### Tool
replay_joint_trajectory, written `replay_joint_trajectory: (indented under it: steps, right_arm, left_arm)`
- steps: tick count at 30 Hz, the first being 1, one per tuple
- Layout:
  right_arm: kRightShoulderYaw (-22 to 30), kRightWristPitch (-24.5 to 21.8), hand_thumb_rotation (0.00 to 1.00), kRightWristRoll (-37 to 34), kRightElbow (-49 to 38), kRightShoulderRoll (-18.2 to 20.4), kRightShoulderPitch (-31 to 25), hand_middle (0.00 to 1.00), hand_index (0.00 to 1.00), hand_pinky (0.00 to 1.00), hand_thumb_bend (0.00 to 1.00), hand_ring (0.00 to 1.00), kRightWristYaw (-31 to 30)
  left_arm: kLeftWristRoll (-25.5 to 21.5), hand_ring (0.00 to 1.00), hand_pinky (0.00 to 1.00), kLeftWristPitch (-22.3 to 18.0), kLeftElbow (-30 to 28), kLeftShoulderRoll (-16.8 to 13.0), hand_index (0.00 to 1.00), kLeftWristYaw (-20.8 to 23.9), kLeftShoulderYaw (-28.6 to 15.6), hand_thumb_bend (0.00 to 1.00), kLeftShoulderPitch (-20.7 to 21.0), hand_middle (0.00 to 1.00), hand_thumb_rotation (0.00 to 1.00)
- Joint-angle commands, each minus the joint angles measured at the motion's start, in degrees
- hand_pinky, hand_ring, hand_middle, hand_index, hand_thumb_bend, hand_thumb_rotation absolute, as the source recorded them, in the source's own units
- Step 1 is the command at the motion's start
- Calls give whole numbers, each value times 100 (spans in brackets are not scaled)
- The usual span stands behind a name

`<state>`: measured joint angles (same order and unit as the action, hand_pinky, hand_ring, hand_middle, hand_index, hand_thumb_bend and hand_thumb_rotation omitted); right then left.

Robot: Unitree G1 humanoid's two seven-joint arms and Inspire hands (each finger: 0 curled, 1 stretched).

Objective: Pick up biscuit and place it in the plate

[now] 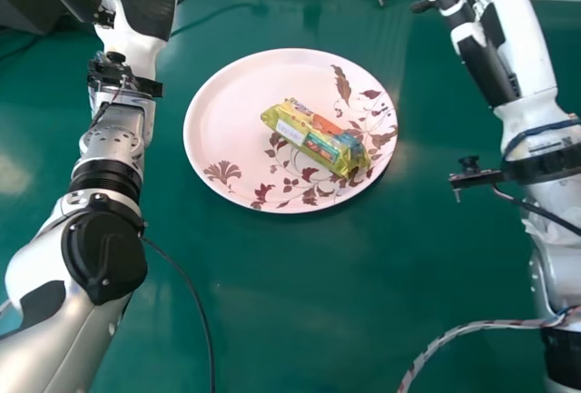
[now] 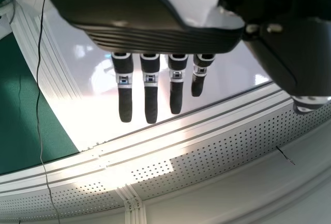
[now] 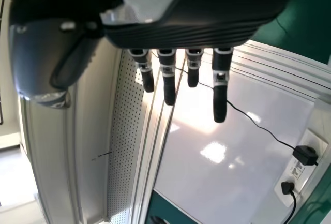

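Aptly, our biscuit packet lay on the plate.
Left robot hand and right robot hand hung open, likely finished.

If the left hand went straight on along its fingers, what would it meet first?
Likely the glossy white panel beyond the green table; the left hand points that way, but depth is unclear.

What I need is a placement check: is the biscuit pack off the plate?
No, the biscuit pack lies inside the rim of the plate, partly over its leaf pattern.
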<state>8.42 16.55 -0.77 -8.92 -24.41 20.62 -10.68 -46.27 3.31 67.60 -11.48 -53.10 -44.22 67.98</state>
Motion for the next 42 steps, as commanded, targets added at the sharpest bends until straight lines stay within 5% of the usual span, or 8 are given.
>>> replay_joint_trajectory:
  steps: [1,13,34,42]
  right_arm:
    - [78,127,71,-184,59,1,-35,90,100,61,75,80,-120]
    - [274,259,56,-582,154,-27,-11,89,100,59,75,79,-443]
    - [598,463,57,-940,275,22,-106,91,99,62,70,83,-609]
    - [691,604,50,-1271,556,16,-16,91,99,61,66,82,-812]
  left_arm:
    - [-75,80,74,11,-29,13,100,-29,-12,87,20,90,32]
    - [-25,80,72,35,43,29,100,-17,30,86,91,90,36]
    - [61,79,72,-125,79,182,100,-11,130,87,149,90,41]
    - [55,78,71,-159,55,196,100,130,133,86,163,89,43]
